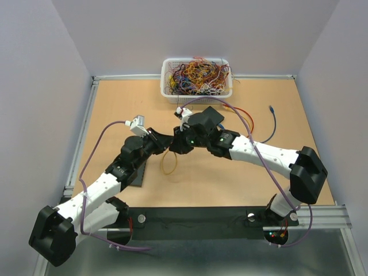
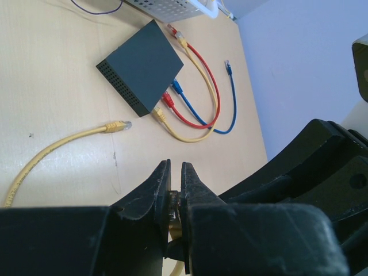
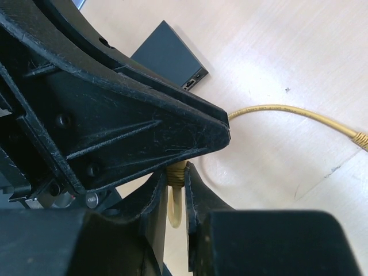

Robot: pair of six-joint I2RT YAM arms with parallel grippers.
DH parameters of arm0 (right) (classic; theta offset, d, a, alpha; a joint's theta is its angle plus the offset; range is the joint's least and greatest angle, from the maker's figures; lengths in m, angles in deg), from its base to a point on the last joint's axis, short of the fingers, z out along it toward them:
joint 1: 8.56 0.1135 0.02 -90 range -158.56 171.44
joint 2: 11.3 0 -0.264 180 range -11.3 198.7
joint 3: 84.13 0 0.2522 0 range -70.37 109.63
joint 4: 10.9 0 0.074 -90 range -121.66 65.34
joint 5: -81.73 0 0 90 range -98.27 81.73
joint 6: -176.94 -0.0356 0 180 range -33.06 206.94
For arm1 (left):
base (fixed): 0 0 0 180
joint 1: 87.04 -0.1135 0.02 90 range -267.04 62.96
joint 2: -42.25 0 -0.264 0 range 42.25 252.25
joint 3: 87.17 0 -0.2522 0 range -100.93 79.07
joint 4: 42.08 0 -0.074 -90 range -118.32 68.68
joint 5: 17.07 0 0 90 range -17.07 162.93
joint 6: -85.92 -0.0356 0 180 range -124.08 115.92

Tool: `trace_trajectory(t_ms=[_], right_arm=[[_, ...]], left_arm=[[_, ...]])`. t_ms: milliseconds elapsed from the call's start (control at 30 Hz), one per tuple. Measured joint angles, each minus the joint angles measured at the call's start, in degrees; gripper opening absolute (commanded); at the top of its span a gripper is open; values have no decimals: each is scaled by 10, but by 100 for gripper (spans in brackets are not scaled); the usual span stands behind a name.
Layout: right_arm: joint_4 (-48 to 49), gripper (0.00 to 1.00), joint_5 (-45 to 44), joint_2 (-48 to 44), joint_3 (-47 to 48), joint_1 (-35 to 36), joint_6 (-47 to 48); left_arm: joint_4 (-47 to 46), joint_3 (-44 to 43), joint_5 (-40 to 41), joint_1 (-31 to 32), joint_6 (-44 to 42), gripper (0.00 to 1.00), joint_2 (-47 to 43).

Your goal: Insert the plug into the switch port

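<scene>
My left gripper (image 2: pixel 175 167) is shut on the clear plug (image 2: pixel 171 201) of a yellow cable (image 1: pixel 168 164), whose loop hangs under the two grippers at the table's middle. From the opposite side, my right gripper (image 3: pixel 177 168) is shut on the ribbed yellow boot (image 3: pixel 178 177) just behind that plug, its fingers pressed against the left gripper's body. The cable's other end (image 2: pixel 118 125) hangs loose above the table. A dark switch (image 2: pixel 144 66) lies beyond it with red, blue and yellow cables plugged in. In the top view the two grippers (image 1: pixel 171 142) (image 1: pixel 183 142) meet tip to tip.
A second dark switch (image 3: pixel 167 54) lies flat under the left arm (image 1: pixel 137 172). A white basket (image 1: pixel 197 77) full of tangled wires stands at the back edge. A red cable (image 1: pixel 244 115) and a blue cable (image 1: pixel 272 123) trail to the right.
</scene>
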Motion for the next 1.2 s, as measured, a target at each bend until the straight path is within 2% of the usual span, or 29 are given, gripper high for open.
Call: trace_trajectory(t_ms=[33, 67, 167, 267, 400, 500, 600, 767, 867, 1000, 1133, 1200], right_arm=[[0, 1, -1, -1, 0, 0, 0], [0, 0, -2, -2, -1, 0, 0], [4, 0, -12, -17, -21, 0, -1], [7, 0, -32, -51, -54, 0, -4], [4, 1, -66, -117, -90, 6, -5], [-33, 1, -107, -181, -97, 7, 4], [-50, 1, -159, -254, -96, 3, 17], [-119, 0, -247, -315, -56, 3, 63], [-168, 0, -301, -320, -21, 3, 96], [-219, 0, -349, -296, 19, 3, 139], [-225, 0, -313, -218, 30, 3, 157], [-213, 1, -285, -171, 22, 4, 157]], left_arm=[[-2, 0, 0, 0, -1, 30, 1], [-5, 0, -2, 0, -2, 37, 3], [-7, 0, -6, 0, -11, 48, 14], [-8, 1, -11, 3, -12, 55, 26], [-26, 3, -26, 13, -6, 57, 30], [-36, 4, -13, 10, -7, 57, 36], [-27, 16, 2, 2, -6, 57, 55], [-11, 30, 3, 3, -2, 57, 86], [-6, 31, 5, 3, -2, 58, 84], [48, 24, 35, 3, -15, 66, 49], [111, -5, 62, -7, -35, 71, 12], [140, -21, 70, -35, -46, 71, -10]])
